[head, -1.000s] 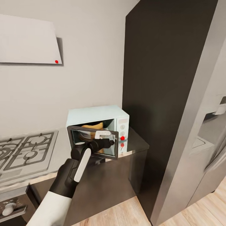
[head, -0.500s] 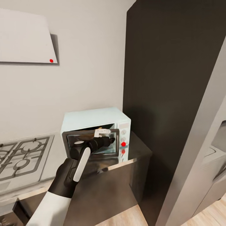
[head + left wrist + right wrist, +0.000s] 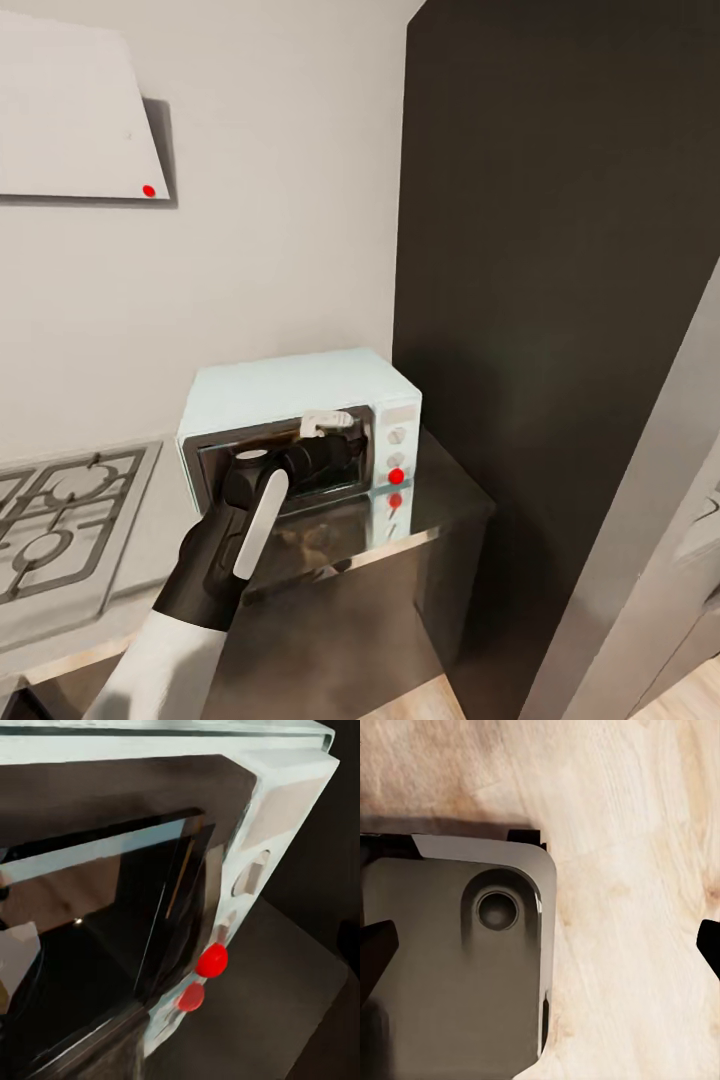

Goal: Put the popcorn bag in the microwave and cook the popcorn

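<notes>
The microwave (image 3: 300, 425) stands hemmed by a tall dark cabinet (image 3: 540, 300) at right; bare countertop (image 3: 440, 495) lies nearer.

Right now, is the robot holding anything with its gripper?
It cannot be told: the left gripper is pressed against the dark glass door of the mint-blue microwave, its fingertips unclear. The right gripper is open, holding nothing.

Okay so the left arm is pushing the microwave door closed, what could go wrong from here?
1. The left gripper presses on the door's glass near the latch side; it might slip off before the door shuts fully.
2. The microwave sits near the countertop front edge, so a hard push could shift it.
3. The red button lies close beside the gripper, so a stray nudge might trigger it early.
</notes>
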Robot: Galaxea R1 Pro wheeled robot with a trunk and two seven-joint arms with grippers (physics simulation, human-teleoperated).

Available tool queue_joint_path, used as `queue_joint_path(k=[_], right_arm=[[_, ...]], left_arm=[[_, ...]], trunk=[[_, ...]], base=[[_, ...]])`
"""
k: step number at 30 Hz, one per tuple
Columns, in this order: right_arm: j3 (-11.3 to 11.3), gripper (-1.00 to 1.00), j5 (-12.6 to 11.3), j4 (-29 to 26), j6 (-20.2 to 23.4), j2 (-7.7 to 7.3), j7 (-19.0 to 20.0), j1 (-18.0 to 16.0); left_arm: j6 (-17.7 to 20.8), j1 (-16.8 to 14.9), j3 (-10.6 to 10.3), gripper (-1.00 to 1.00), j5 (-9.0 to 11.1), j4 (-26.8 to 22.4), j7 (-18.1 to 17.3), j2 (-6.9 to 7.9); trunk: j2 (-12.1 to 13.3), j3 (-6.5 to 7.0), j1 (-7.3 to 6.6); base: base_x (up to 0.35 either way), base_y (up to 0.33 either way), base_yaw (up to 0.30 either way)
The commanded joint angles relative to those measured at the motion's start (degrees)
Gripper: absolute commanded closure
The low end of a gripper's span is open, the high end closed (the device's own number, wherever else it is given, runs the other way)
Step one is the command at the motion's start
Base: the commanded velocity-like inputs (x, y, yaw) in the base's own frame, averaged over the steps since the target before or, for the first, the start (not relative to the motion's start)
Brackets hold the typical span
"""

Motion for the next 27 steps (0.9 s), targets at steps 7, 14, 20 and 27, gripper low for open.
queue_joint_path(k=[7, 14, 20, 27], right_arm=[[-0.4, -1.00, 0.5, 0.2, -0.3, -0.04, 0.1, -0.1], [-0.4, -1.00, 0.5, 0.2, -0.3, -0.04, 0.1, -0.1], [-0.4, -1.00, 0.6, 0.2, -0.3, -0.04, 0.2, -0.1], [-0.3, -1.00, 0.5, 0.2, -0.3, -0.04, 0.1, -0.1]], left_arm=[[0.3, 0.0, 0.1, -1.00, -0.2, 0.0, -0.3, -0.03], [0.5, -0.1, 0.0, -1.00, -0.1, -0.1, 0.5, -0.10], [0.5, 0.0, 0.0, -1.00, 0.3, -0.1, 2.5, -0.11], [0.5, 0.0, -0.1, -1.00, 0.5, 0.0, 2.5, -0.20]], trunk=[[0.0, -0.07, 0.02], [0.0, -0.07, 0.02], [0.0, -0.07, 0.02], [0.0, -0.07, 0.02]], base=[[0.111, 0.000, 0.000], [-0.170, 0.000, 0.000], [-0.342, 0.000, 0.000], [-0.344, 0.000, 0.000]])
